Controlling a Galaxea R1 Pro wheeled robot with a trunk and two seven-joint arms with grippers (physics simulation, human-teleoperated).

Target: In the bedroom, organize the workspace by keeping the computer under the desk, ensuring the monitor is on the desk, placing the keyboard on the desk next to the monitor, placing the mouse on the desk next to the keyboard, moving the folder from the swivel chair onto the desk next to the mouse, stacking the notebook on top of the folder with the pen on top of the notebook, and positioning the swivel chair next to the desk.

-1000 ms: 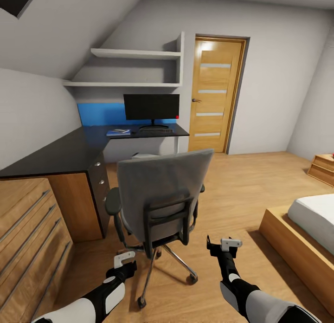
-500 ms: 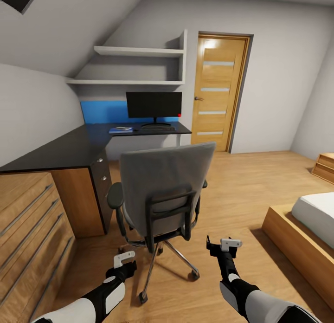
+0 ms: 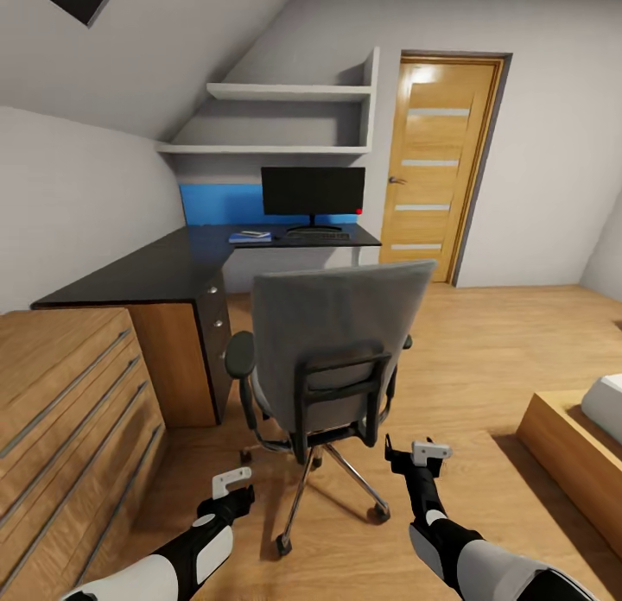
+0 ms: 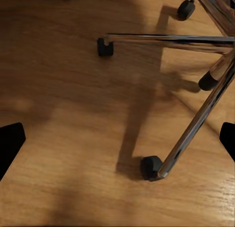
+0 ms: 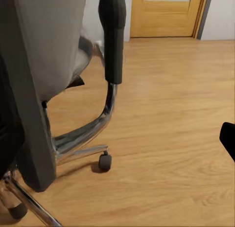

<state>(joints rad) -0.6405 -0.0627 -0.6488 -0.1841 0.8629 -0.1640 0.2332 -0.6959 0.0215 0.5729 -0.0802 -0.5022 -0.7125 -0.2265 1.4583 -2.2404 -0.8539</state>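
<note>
1. The room was an attic bedroom with a sloped ceiling, a wooden door (image 3: 439, 165) on the far wall and a plank floor (image 3: 501, 359). The corner of a bed (image 3: 596, 428) sat at your right.
2. The counter (image 3: 147, 273), L-shaped with a glossy black top, ran along the left wall to the far corner. A low light-wood cabinet (image 3: 60, 402) stood nearer to you on the left.
3. The swivel chair (image 3: 333, 351) stood directly ahead, its tall grey back toward you, just beside the counter's drawer end. The back hid the seat, so you could not tell whether anything lay on it.
4. The monitor (image 3: 313, 192) stood on the counter's far end with the keyboard (image 3: 318, 235) in front of its stand. A flat blue item (image 3: 250, 236), likely the folder, lay beside it.
5. Your left tool (image 3: 231, 484) hung low beside the chair's chrome base, its fingers spread wide and empty. In the left wrist view the castors lay right below.
6. Your right tool (image 3: 418, 456) hovered near the chair's right side; you could not tell its opening from these views.
7. Risk: driving forward could have knocked the chair on its castors, rolling it away or into the counter. Either low arm could also have snagged a chrome leg.
</note>
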